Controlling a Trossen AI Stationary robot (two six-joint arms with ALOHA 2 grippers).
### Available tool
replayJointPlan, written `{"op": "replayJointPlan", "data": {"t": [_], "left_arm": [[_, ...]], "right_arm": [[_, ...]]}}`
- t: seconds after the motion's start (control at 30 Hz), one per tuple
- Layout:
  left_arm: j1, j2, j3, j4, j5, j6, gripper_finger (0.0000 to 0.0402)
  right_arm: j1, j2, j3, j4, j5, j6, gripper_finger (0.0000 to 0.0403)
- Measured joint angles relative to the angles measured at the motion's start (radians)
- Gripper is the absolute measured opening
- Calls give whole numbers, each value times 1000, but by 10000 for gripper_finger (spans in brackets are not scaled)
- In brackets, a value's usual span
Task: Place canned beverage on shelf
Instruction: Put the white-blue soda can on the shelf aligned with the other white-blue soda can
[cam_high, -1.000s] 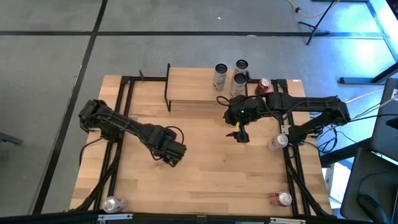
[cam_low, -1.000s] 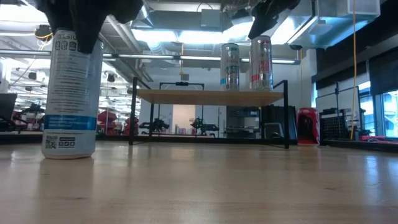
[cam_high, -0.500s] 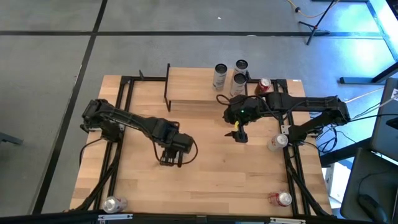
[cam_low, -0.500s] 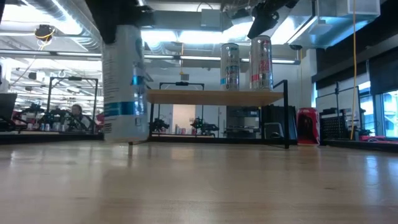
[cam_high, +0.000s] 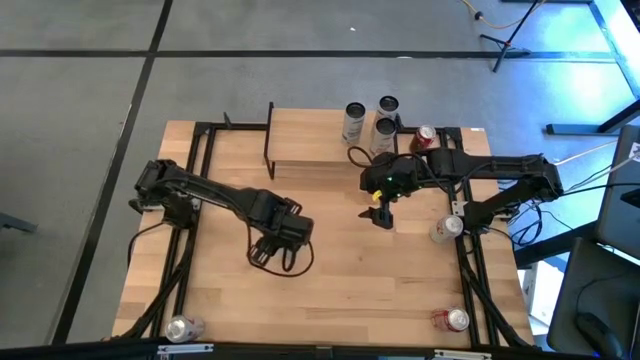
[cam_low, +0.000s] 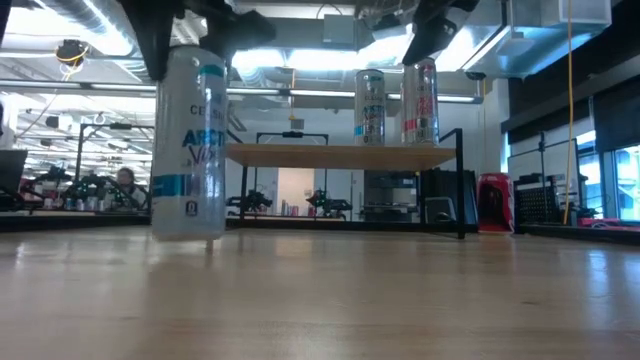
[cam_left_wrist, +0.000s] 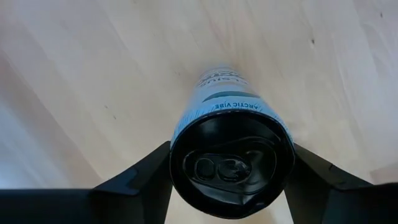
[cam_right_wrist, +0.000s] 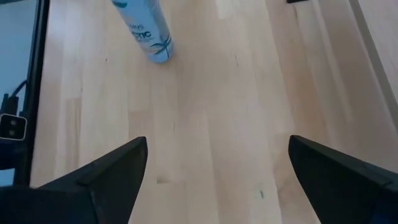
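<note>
The left gripper (cam_left_wrist: 231, 186) has its jaws closed on a tall, slim white can (cam_low: 190, 140) with blue lettering, one dark finger pressed to each side of the smooth cylinder just under its black top, where the pull tab sits in a round recess. In the low view the can stands upright left of the middle of the pale, fine-grained wooden counter (cam_high: 350, 270), its base at or just above the boards; whether it touches cannot be told. From above, the left arm reaches in over the counter's left half and the gripper (cam_high: 283, 232) covers the can, with a loop of black cable beside it. The shelf (cam_low: 340, 155), a flat rectangular light-wood top on thin black metal legs, stands at the far edge of the counter, well apart from the held can. Two slim silver cans (cam_low: 371, 107) stand upright side by side near its right end in the low view; the high view shows three can tops (cam_high: 372, 122) grouped there. The right gripper (cam_high: 381, 213) hangs just in front of the shelf's right end, its jaws spread wide and empty; its wrist view looks down on bare wood grain and the held can (cam_right_wrist: 147, 31) farther off. A red can (cam_high: 424, 137) stands beside the shelf, a silver can (cam_high: 446, 229) sits at the counter's right edge, and two more cans lie near the front corners, one silver (cam_high: 184, 327), one red (cam_high: 451, 320).
</note>
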Motion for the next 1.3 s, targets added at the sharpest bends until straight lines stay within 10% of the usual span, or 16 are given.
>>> {"op": "replayJointPlan", "data": {"t": [1.3], "left_arm": [[-21, 32, 7, 73, -76, -190, 305]], "right_arm": [[0, 0, 0, -1, -45, -82, 376]]}}
